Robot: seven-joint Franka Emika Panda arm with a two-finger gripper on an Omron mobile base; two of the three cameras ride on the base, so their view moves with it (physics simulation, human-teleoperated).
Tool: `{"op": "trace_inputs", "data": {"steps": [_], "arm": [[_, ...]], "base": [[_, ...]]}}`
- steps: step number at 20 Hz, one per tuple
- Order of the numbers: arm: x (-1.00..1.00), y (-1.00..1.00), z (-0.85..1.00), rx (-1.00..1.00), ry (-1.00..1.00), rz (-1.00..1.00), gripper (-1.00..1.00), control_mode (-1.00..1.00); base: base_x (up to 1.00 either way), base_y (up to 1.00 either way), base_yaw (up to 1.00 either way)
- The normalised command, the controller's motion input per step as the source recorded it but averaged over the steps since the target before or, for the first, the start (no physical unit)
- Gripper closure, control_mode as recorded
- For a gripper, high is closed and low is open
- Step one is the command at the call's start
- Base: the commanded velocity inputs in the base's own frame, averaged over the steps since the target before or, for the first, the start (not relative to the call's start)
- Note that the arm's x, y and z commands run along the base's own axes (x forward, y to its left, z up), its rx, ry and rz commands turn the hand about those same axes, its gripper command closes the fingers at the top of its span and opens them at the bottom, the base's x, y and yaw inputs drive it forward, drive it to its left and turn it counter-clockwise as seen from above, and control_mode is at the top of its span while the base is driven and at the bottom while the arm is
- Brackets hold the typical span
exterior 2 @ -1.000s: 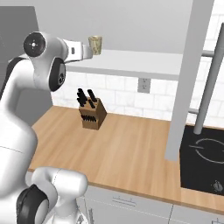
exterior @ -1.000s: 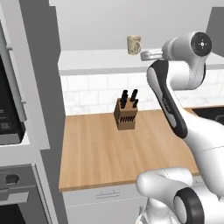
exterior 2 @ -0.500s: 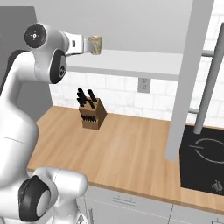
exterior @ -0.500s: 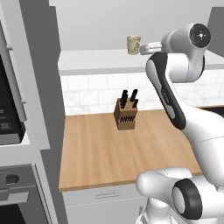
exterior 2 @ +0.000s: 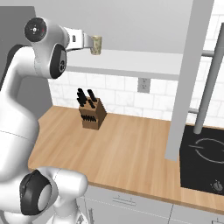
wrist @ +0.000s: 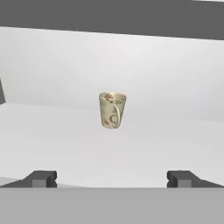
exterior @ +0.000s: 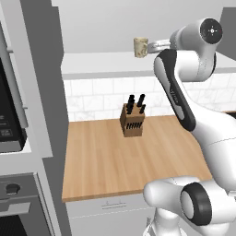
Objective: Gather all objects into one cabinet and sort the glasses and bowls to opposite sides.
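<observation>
Hand view: the cup is seen upright on the cabinet shelf, dead ahead. The end effector, fingers spread wide and empty, has been raised level with it, so a grab looks imminent.

pale cabinet shelf with one upright mottled cup; wooden counter with knife block

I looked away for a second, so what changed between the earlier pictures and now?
The white arm's upper joint swung higher and its open pincer rose level with the small beige mottled cup on the pale grey cabinet shelf. Nothing was grasped or released. Cup and wooden knife block stayed put.
</observation>
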Motion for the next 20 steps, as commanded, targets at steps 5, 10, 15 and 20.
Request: {"op": "trace_inputs", "data": {"steps": [5, 10, 15, 20], "arm": [[0.12, 0.00, -0.14, -0.01, -0.10, 0.00, -1.00, -1.00], [0.21, -0.10, -0.12, 0.00, -0.03, 0.00, -1.00, -1.00], [0.24, -0.15, 0.00, 0.00, 0.02, 0.00, -1.00, -1.00], [0.14, -0.02, 0.01, 0.00, 0.05, 0.00, -1.00, -1.00]], "base": [[0.00, 0.00, 0.00], [0.00, 0.00, 0.00], [0.00, 0.00, 0.00], [0.00, 0.00, 0.00]]}}
